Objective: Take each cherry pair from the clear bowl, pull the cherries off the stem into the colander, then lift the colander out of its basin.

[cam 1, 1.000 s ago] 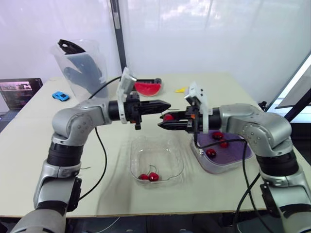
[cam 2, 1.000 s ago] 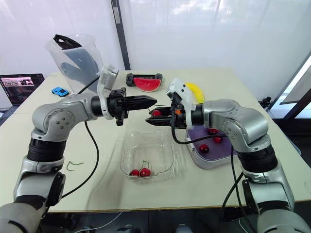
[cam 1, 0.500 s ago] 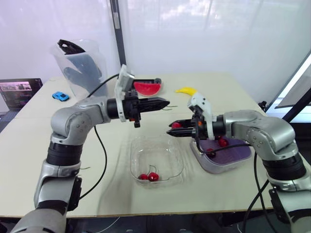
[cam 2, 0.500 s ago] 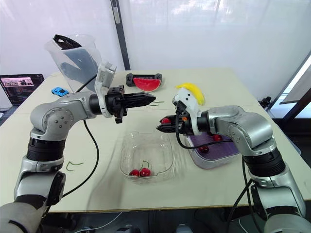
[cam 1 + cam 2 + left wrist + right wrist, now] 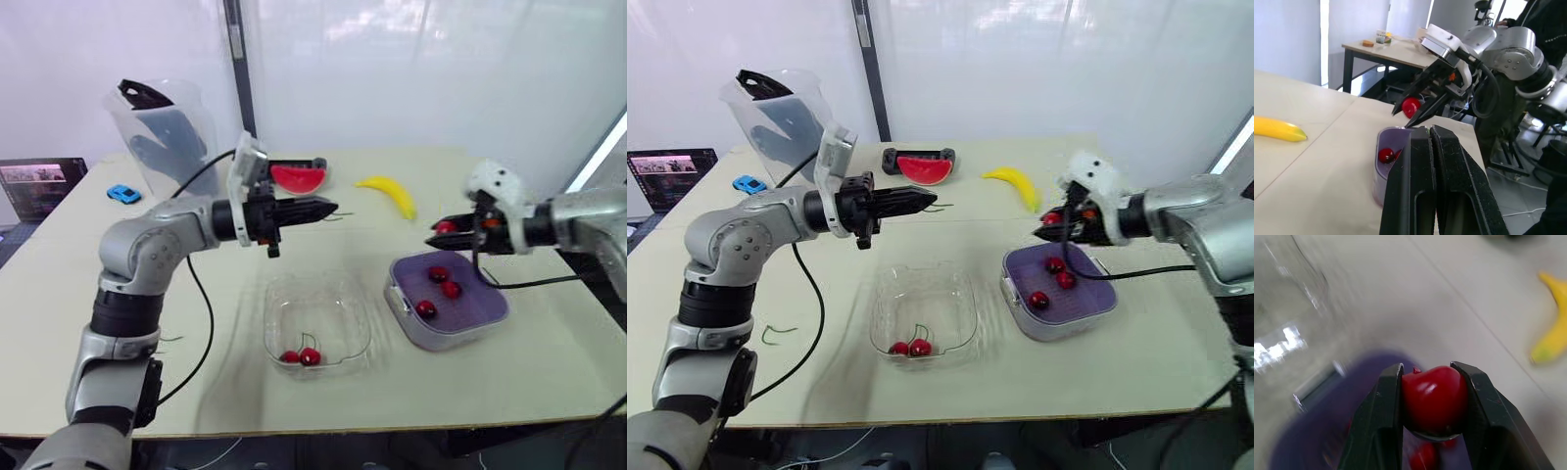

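Observation:
My left gripper (image 5: 331,209) hangs above the table behind the clear bowl (image 5: 338,294), shut on a thin green stem (image 5: 940,206) that pokes out past its tips. My right gripper (image 5: 433,238) is shut on one red cherry (image 5: 1434,399), which it holds just above the far left rim of the purple colander (image 5: 485,304). Three cherries (image 5: 439,274) lie in the colander, which sits in its pale basin (image 5: 397,305). One cherry pair (image 5: 300,356) rests at the near side of the bowl.
A banana (image 5: 387,193) and a watermelon slice (image 5: 297,177) lie behind the work area. A clear pitcher (image 5: 162,137), a blue toy car (image 5: 121,194) and a laptop (image 5: 39,186) stand at the far left. A loose stem (image 5: 774,333) lies on the table's left.
My right gripper has pulled away to the right with the cherry, from beside the left gripper to over the colander. The left gripper has stayed nearly still with the stem.

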Controlling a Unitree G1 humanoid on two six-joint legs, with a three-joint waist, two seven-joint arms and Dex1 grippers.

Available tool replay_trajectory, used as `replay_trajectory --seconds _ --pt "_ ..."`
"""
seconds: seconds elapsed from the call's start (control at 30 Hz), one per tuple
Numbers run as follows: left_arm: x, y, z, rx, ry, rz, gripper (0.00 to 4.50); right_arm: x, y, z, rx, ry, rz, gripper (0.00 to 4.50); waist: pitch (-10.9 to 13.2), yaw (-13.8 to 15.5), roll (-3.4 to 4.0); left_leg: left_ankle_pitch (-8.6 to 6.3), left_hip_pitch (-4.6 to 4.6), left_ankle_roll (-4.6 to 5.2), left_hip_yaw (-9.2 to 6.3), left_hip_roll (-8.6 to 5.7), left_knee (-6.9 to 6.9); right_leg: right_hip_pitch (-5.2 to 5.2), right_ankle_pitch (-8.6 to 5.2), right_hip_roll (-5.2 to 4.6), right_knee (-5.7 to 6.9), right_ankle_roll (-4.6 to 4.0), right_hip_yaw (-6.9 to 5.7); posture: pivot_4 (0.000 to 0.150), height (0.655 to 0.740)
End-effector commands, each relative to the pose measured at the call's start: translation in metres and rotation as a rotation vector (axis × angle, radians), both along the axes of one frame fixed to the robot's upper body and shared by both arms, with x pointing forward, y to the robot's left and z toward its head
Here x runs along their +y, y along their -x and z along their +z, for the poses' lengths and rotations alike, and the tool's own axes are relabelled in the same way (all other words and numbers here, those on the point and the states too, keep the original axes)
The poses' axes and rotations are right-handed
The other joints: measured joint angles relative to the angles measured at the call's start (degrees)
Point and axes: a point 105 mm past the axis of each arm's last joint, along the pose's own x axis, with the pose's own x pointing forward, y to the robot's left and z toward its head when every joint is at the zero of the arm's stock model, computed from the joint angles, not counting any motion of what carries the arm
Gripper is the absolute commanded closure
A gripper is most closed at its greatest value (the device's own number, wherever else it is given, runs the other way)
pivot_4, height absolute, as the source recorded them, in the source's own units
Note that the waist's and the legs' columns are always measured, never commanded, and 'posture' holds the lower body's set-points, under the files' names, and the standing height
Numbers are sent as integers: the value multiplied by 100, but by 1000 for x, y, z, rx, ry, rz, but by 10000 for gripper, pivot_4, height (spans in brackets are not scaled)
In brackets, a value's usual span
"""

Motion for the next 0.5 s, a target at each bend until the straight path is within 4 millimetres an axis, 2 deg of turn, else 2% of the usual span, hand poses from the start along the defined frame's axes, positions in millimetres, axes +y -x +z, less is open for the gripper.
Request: replay_trajectory --seconds 0.03,0.2,0.3,0.37,0.43,0.5 --pt "3 4 12 -65 30 15 45000 -7 -3 -19 25 66 3 33773 0 -7 0 0 0 0 2 1 -1 -2 0 0 1 0 2 1500 7400" --pt "1 4 7 -62 31 25 45000 -1 -5 -45 97 41 21 33773 0 9 1 1 -2 -2 2 4 -1 -7 0 -4 3 0 3 1500 7400" --pt "1 3 4 -60 32 39 45000 -5 -7 -56 118 62 -2 33773 0 39 1 3 -2 -4 0 4 2 -4 0 -4 3 0 2 1500 7400" --pt "2 2 4 -60 31 46 45000 -6 -7 -55 120 59 -5 24090 0 53 1 2 -3 -3 -1 0 3 -2 0 -8 3 0 2 1500 7400" --pt "3 2 4 -59 33 50 45000 -2 -4 -46 123 7 20 16326 0 51 1 3 -3 -4 0 -1 3 -2 0 -10 2 0 2 1500 7400" --pt "5 2 3 -56 32 58 45000 -3 -2 -39 115 -11 31 6400 0 47 1 3 -3 -5 -1 0 3 -3 0 -8 2 0 2 1500 7400"
